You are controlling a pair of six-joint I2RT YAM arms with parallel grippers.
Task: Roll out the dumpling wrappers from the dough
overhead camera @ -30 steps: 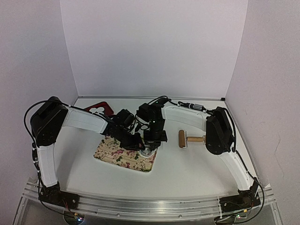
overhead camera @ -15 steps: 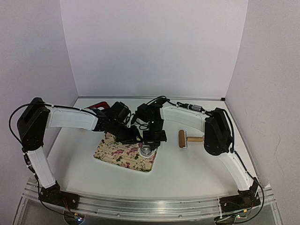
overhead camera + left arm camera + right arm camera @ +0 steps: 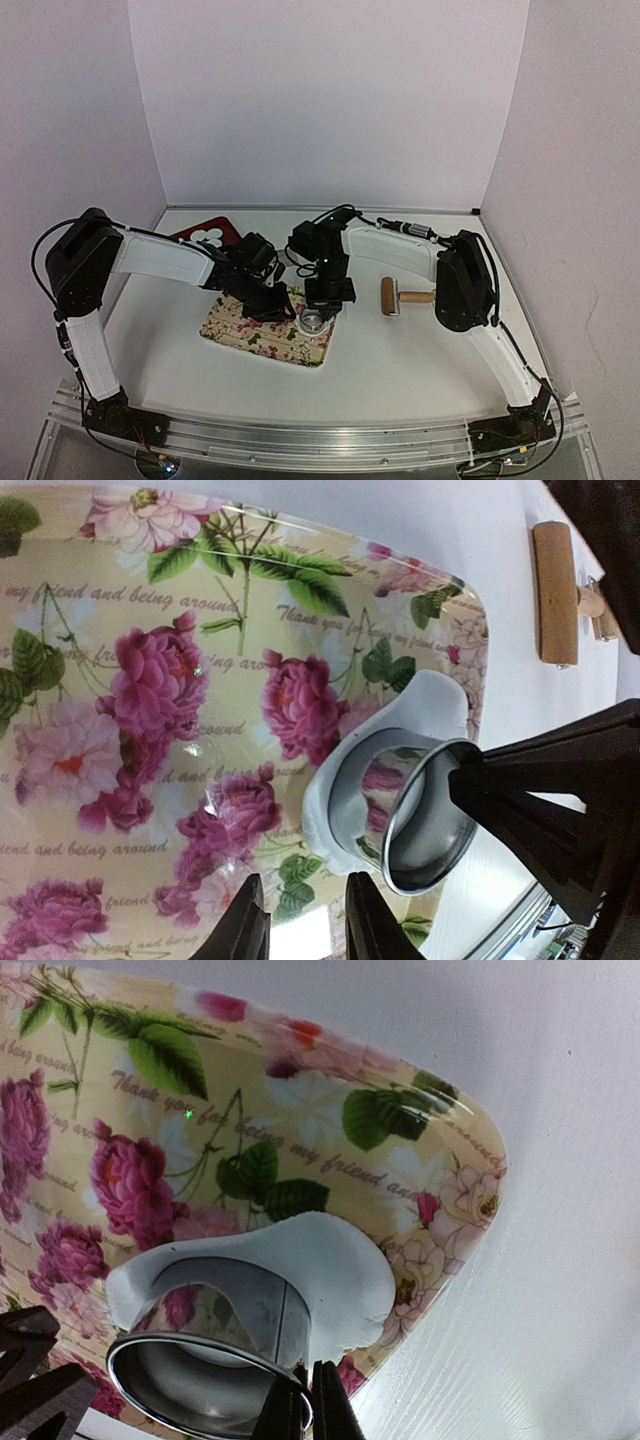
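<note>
Dough (image 3: 335,1260) is laid as a thin sheet on the floral tray (image 3: 150,1060), just under the right claw (image 3: 308,1405), which is pinched shut on the rim of the metal ring (image 3: 200,1360). The left claw (image 3: 305,930) is held narrowly parted and empty beside it. Should the ring be lifted, the unpinned sheet could be dragged up or torn.

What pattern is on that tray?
The tray: pink roses and green leaves on cream; left wrist view.
</note>
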